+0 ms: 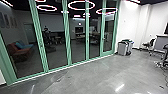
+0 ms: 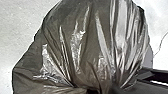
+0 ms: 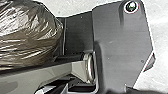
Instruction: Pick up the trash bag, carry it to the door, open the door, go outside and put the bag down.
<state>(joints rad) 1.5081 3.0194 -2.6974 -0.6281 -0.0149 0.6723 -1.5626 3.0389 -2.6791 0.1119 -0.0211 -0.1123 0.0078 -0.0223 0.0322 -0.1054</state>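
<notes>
Left gripper [image 2: 100, 90]: closed on the gathered neck of the trash bag [image 2: 82, 42]. Pleats of thin, glossy, brownish-black plastic converge at the grip and spread out from it into a full, rounded body. The bag is therefore at the left hand, directly beyond the grip. Contact between the bag and the floor [image 2: 22, 22] cannot be determined.

Right gripper: whether open or closed, cannot tell. In the right wrist view the bag's bulging, creased side lies near the robot's wide dark plate [image 3: 120, 47]; touching or apart, cannot tell.

Surroundings, taken from the hand: ahead of the left gripper and well apart from it stands a glazed partition in green frames [image 1: 67, 37]. It runs from the robot's left side toward the right, the far end being farther off. Seen in the glass are a red sofa [image 1: 21, 52] with a blue part on it and, farther along, a dark upright form, too indistinct to identify. Pinkish-white light rings [image 1: 69, 5] show across the upper panes.

Ahead of the hands and to the right, well apart from both, two grey bins [image 1: 122, 48] stand close together near a white wall [image 1: 131, 22], just past the end of the partition. Farther right are a wheeled chair [image 1: 149, 44] and a grey desk [image 1: 159, 43]. Polished concrete lies between the robot and the partition, with bright reflections on its surface.
</notes>
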